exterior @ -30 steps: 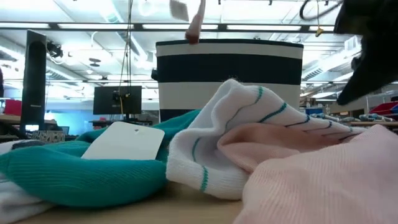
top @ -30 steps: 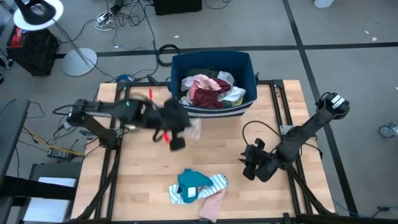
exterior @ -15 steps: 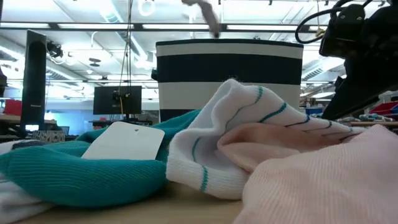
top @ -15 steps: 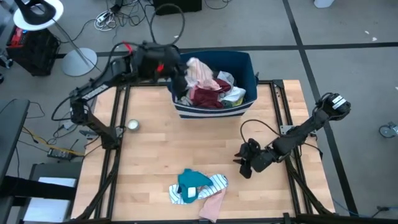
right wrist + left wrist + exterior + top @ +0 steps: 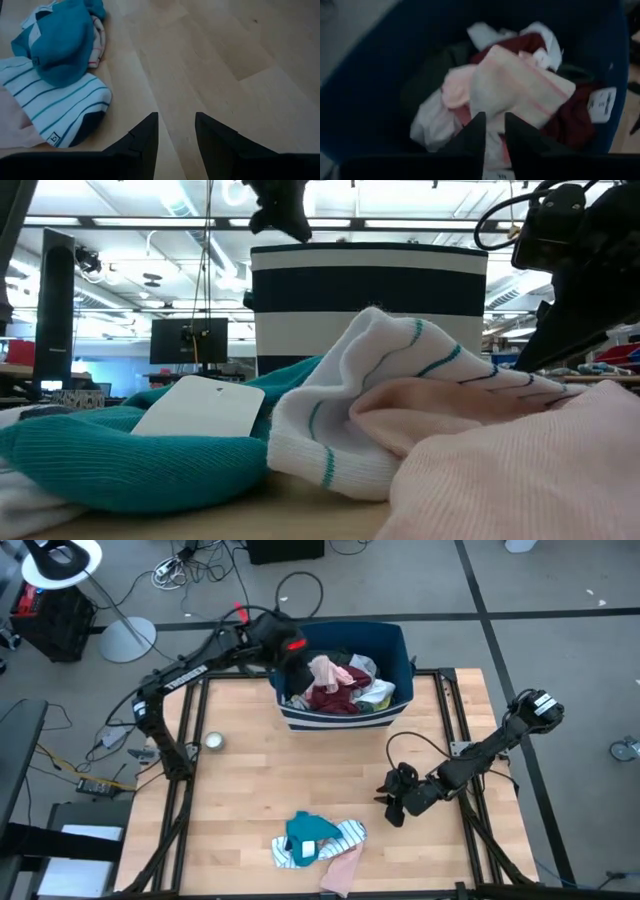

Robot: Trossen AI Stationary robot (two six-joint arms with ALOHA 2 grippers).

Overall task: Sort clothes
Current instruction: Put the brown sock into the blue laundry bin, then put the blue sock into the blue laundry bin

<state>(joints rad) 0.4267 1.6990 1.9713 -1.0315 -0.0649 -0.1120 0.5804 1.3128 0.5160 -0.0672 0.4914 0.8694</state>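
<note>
Pink, maroon and white clothes (image 5: 335, 683) lie heaped in the blue bin (image 5: 400, 650) under the left gripper (image 5: 492, 131) (fingers slightly parted, empty). Teal, striped and pink pieces (image 5: 318, 843) lie on the table (image 5: 240, 790) near the open, empty right gripper (image 5: 175, 131).

2 dark jointed arms (image 5: 190, 670) with looping black cables, red markings.

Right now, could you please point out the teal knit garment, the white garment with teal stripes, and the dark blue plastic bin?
teal knit garment (image 5: 309, 831): high view, middle of its top fold.
white garment with teal stripes (image 5: 347, 833): high view, its striped edge.
dark blue plastic bin (image 5: 404, 648): high view, its right rim.
</note>
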